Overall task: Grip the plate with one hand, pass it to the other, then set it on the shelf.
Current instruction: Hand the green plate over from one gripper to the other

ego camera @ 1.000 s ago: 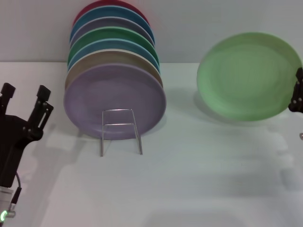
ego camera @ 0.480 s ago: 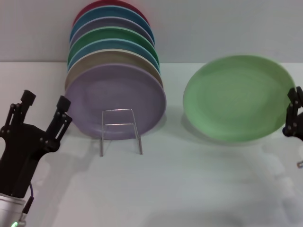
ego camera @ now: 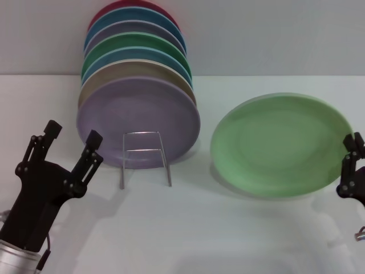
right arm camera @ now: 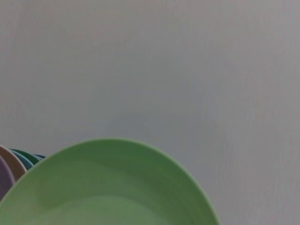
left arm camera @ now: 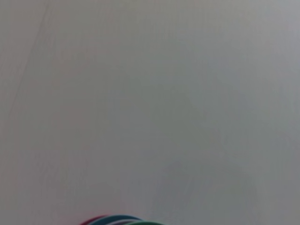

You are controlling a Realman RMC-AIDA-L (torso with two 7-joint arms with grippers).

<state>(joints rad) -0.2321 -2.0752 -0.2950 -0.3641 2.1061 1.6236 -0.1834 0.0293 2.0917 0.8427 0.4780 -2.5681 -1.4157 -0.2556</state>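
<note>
One plate (ego camera: 279, 145), stiff, likely slick; right gripper (ego camera: 351, 171) pinches its rim edge. Left gripper (ego camera: 69, 149) open, should take the opposite rim.

The right gripper (ego camera: 355, 165) is cut off by the head view's right edge where it meets the rim of the light green plate (ego camera: 279, 144), so its grip on the rim cannot be made out. In the right wrist view that plate's lower part runs off the frame. Behind the lilac plate (ego camera: 138, 121), the stacked plates (ego camera: 137, 48) show only their upper rims, and the left wrist view catches just slivers of them.
</note>
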